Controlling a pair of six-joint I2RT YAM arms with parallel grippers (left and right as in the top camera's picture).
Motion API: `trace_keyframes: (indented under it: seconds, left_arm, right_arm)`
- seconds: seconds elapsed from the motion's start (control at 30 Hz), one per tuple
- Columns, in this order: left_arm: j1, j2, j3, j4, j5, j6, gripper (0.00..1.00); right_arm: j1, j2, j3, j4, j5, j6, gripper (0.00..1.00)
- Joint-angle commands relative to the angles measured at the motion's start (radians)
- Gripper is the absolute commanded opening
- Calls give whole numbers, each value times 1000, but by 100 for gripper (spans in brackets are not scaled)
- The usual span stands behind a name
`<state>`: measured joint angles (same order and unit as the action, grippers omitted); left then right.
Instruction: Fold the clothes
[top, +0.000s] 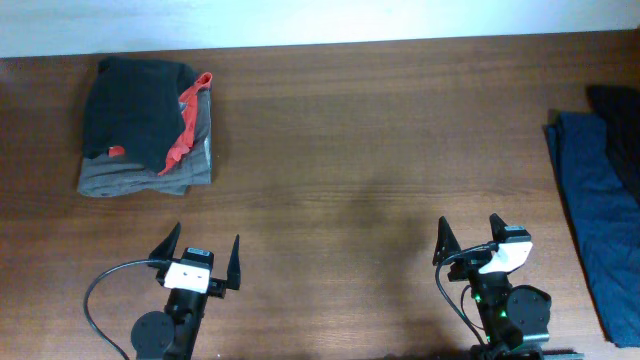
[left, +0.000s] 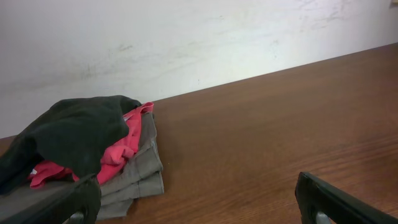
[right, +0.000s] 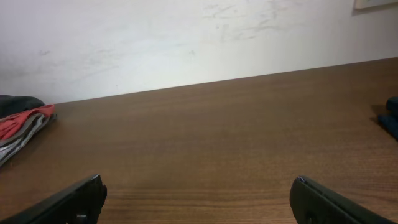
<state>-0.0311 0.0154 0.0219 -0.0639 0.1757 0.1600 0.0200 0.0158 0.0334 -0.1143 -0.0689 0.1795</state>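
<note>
Left gripper (top: 207, 234), black wedge-shaped fingers on a white body, is standing spread wide at 7 o'clock in the overhead view, gripping nothing. Right gripper (top: 468, 222), its match at 5 o'clock, is gaping equally wide and empty. Both are sitting over a brown wood-grain table (top: 340, 130). At 10 o'clock, a soft black garment (top: 135, 100) is lying rumpled atop a stack, over a crumpled red cloth (top: 190, 125) and flat-folded grey fabric (top: 140, 180). At 3 o'clock, a creased blue cloth (top: 590, 200) is lying at the frame's edge, with a dark black fabric (top: 620, 120) touching its far side. Which black piece is the shirt cannot be told.
</note>
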Motion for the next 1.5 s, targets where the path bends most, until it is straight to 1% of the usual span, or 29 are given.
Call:
trace_keyframes:
  seconds: [0.0,1.33,1.47]
  left_arm:
    - [6,-8,-13,0,-11,-10,99]
    - [6,-8,-13,0,-11,-10,99]
    - [6,-8,-13,57,-26,2,99]
  right_arm:
    - [-7,-8,-7,-1,-2,-7,99]
    - [-7,-8,-7,-1,2,-11,98]
    - [-8,-8,-7,17,21,-11,99]
